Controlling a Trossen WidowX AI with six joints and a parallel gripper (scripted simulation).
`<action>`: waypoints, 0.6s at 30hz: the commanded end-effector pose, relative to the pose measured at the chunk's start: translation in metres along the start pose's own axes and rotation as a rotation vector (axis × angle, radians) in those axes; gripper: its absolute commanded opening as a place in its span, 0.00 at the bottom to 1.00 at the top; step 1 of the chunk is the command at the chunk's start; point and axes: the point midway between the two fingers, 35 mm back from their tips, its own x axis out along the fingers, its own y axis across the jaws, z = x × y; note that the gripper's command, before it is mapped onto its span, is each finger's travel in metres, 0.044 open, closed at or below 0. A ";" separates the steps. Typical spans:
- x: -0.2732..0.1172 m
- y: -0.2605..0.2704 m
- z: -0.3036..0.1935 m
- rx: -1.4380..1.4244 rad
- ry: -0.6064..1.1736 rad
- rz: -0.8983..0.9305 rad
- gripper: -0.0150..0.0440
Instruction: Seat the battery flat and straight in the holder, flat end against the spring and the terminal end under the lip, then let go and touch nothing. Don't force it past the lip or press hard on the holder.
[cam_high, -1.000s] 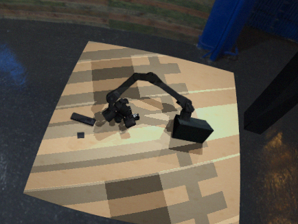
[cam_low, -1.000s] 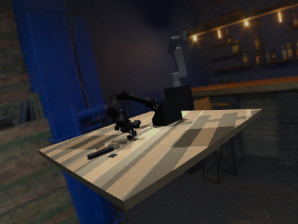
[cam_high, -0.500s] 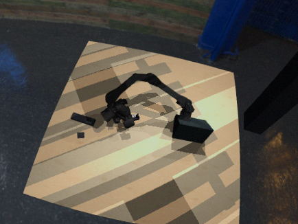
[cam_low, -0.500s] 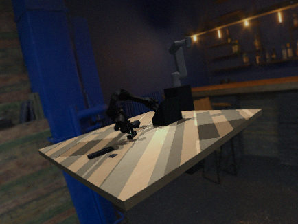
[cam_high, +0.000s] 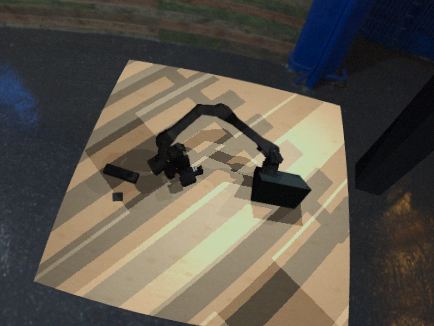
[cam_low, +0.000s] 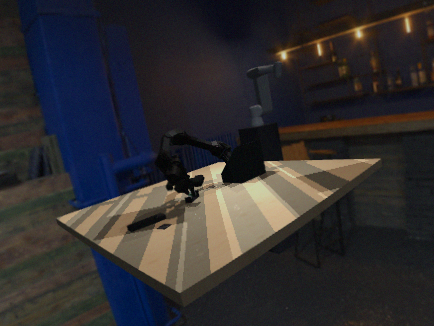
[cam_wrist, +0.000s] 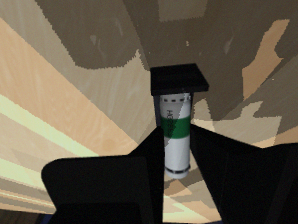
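The battery (cam_wrist: 176, 156), white with a green band, lies between the two black fingers of my gripper (cam_wrist: 174, 130) in the wrist view. The gripper is shut on it. The battery's far end reaches the black end wall of the holder (cam_wrist: 177, 79); no spring shows there. Thin dark edges of the holder show beside the battery's far part. The near end sticks out toward the camera; the lip and the holder's near part cannot be made out. Whether the battery lies flat cannot be told. In the top and exterior views the gripper (cam_high: 193, 175) (cam_low: 192, 192) is low over the table.
A long black bar (cam_high: 121, 173) (cam_low: 146, 222) and a small dark square (cam_high: 117, 196) (cam_low: 164, 226) lie on the table beyond the gripper, away from the arm's base. A large black box (cam_high: 280, 189) (cam_low: 243, 164) stands by the arm's base. Patchy light and shadow cover the table (cam_high: 200, 280).
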 end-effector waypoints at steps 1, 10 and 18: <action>0.001 0.000 0.002 0.001 -0.024 0.003 0.36; 0.002 0.001 0.002 -0.002 -0.058 0.010 0.36; 0.004 0.001 0.002 -0.004 -0.089 0.016 0.36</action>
